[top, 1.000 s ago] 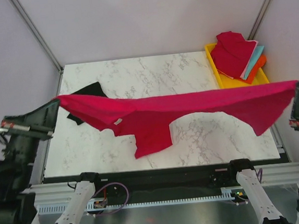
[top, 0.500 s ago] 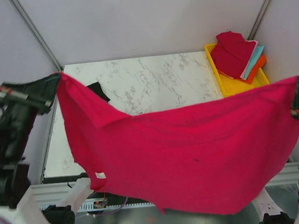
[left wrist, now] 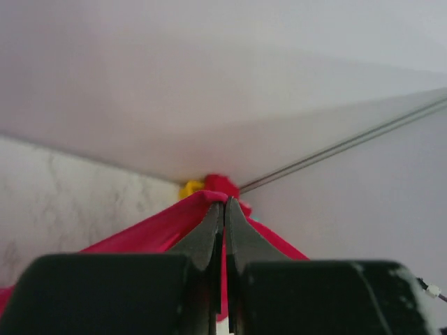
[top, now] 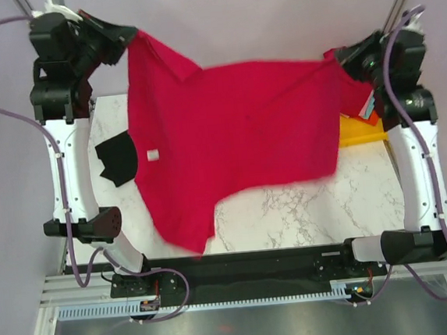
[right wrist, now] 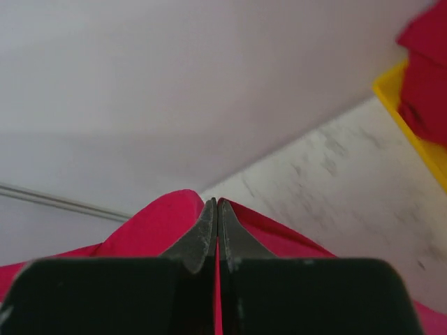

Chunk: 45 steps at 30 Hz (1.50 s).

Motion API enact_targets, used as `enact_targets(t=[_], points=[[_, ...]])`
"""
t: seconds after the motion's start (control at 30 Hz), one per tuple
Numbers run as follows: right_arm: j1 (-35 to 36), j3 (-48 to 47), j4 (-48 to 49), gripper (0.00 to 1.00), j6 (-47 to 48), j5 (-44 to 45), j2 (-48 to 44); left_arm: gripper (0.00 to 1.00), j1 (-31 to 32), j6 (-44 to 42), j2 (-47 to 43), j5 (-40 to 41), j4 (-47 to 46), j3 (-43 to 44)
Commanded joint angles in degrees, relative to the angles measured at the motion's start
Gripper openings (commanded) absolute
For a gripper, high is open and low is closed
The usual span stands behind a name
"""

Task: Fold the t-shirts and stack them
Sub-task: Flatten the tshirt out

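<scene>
Hanging above the table (top: 305, 207), the red t-shirt (top: 236, 135) is pinched by left claw (top: 128, 36) and right claw (top: 333, 57). Its white tag (top: 153, 155) is unreadable. Earlier it hung nearer the front.

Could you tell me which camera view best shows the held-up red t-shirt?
The top external view: the red t-shirt hangs spread between the left claw and right claw, nearly whole. Each wrist view shows only a bit of red cloth pinched in its shut claw.

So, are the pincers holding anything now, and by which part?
Yes, one crimson t-shirt, spread in the air between them. The left pincer pinches one end of its raised edge, the right pincer the other end.
</scene>
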<state>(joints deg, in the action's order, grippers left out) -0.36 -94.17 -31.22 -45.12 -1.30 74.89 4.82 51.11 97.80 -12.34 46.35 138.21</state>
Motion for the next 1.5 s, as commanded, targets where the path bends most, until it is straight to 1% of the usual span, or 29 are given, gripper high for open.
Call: enact_targets(t=[0.0, 0.03, 0.07, 0.1, 0.2, 0.23, 0.27, 0.3, 0.33, 0.37, 0.43, 0.47, 0.5, 0.53, 0.57, 0.63, 0.77, 0.8, 0.83, 0.87, 0.93, 0.97, 1.03, 1.07, 1.1, 1.17, 1.23, 1.4, 1.47], points=[[-5.17, -14.97, 8.10, 0.00, -5.14, -11.34, 2.17, 0.02, -1.48, 0.04, -3.75, -6.47, -15.63, 8.40], [-6.57, -15.60, 9.24, 0.00, -8.02, -14.92, 3.93, 0.02, -1.48, -0.31, -4.45, -6.56, -17.76, 7.26], [-6.84, -14.82, 12.73, 0.00, -9.27, -16.09, 4.64, 0.02, -1.48, -1.36, -5.16, -6.12, -19.26, 5.59], [-6.93, -13.94, 14.42, 0.00, -10.24, -16.97, 5.26, 0.02, -1.48, -1.89, -6.12, -5.86, -20.76, 1.31], [-7.02, -7.45, 20.75, 0.00, -13.49, -20.05, 9.38, 0.02, -1.48, -4.26, -5.17, -4.19, -22.26, -5.46], [-7.46, -3.43, 22.76, 0.00, -14.37, -21.54, 12.18, 0.02, -1.48, -4.61, -4.12, -4.45, -23.31, -7.50], [-7.55, -1.21, 27.74, 0.00, -15.77, -24.25, 13.51, 0.02, -1.48, -5.05, -3.76, -5.14, -24.97, -9.96], [-7.72, 0.98, 30.06, 0.00, -16.22, -24.71, 15.61, 0.02, -1.48, -4.97, -3.41, -6.11, -26.82, -15.46], [-7.81, 5.53, 31.21, 0.00, -16.48, -24.80, 16.33, 0.02, -1.48, -5.06, -3.14, -8.12, -28.75, -18.21], [-7.99, 7.84, 35.23, 0.00, -16.49, -24.72, 17.03, 0.02, -1.48, -5.67, -2.53, -8.92, -31.47, -20.59], [-8.51, 13.97, 37.72, 0.00, -16.05, -24.10, 18.35, 0.02, -1.39, -6.46, -2.44, -8.93, -32.63, -27.18], [-8.78, 15.75, 38.77, 0.00, -15.53, -23.93, 18.88, 0.02, -1.39, -7.33, -3.13, -8.50, -33.51, -29.64], [-9.04, 17.51, 39.48, 0.00, -14.82, -23.92, 18.97, 0.02, -1.39, -7.69, -3.84, -7.97, -34.21, -35.06], [-9.83, 21.27, 40.18, 0.00, -14.47, -24.01, 18.97, 0.02, -1.39, -7.61, -4.80, -5.96, -34.65, -38.07], [-10.27, 23.22, 41.41, 0.00, -14.12, -24.01, 18.71, 0.02, -1.39, -7.17, -7.07, -4.64, -35.53, -43.93], [-10.97, 28.57, 42.21, 0.00, -13.15, -23.31, 17.84, 0.02, -1.39, -6.73, -9.19, -2.79, -36.67, -49.15], [-11.59, 37.11, 41.95, 0.00, -11.31, -22.17, 15.29, 0.02, -1.39, -6.12, -13.76, -2.43, -36.85, -59.53], [-11.51, 38.78, 41.95, 0.00, -10.69, -21.82, 14.59, 0.02, -1.39, -5.76, -16.47, -2.51, -36.86, -64.16], [-11.50, 41.93, 41.68, 0.00, -9.12, -21.29, 13.36, 0.02, -1.30, -5.41, -17.89, -2.86, -36.77, -66.64], [-11.59, 43.44, 41.25, 0.00, -8.41, -20.68, 12.57, 0.02, -1.39, -4.80, -19.65, -2.87, -36.85, -71.72], [-11.59, 47.47, 39.06, 0.00, -5.43, -19.62, 9.76, 0.02, -1.39, -3.13, -24.55, -2.34, -37.03, -76.84], [-11.68, 48.81, 38.17, 0.00, -4.46, -18.49, 8.61, 0.02, -1.39, -2.95, -26.15, -2.25, -37.03, -81.22], [-12.20, 53.18, 36.42, 0.00, -2.96, -17.43, 3.96, 0.02, -1.39, -2.95, -30.79, -1.82, -36.42, -85.20], [-12.47, 54.61, 35.80, 0.00, -1.30, -16.64, 2.21, 0.02, -1.39, -3.12, -32.22, -1.46, -35.98, -88.78], [-12.82, 55.84, 34.84, 0.00, -0.59, -16.02, -1.29, 0.02, -1.39, -3.21, -33.80, -1.11, -35.45, -90.30], [-13.26, 58.22, 31.32, 0.00, 1.26, -14.61, -4.83, 0.02, -1.39, -3.74, -38.09, -0.76, -33.79, -94.76], [-13.70, 59.98, 26.24, 0.00, 3.19, -12.77, -9.84, 0.02, -1.39, -3.65, -42.22, -0.58, -31.95, -98.55], [-14.40, 62.00, 17.35, 0.00, 5.74, -6.46, -20.28, 0.02, -1.39, -3.74, -49.36, 1.34, -26.93, -103.40], [-14.32, 62.53, 13.83, 0.00, 6.36, -4.77, -22.76, 0.02, -1.39, -3.74, -51.21, 2.32, -24.91, -104.46]])
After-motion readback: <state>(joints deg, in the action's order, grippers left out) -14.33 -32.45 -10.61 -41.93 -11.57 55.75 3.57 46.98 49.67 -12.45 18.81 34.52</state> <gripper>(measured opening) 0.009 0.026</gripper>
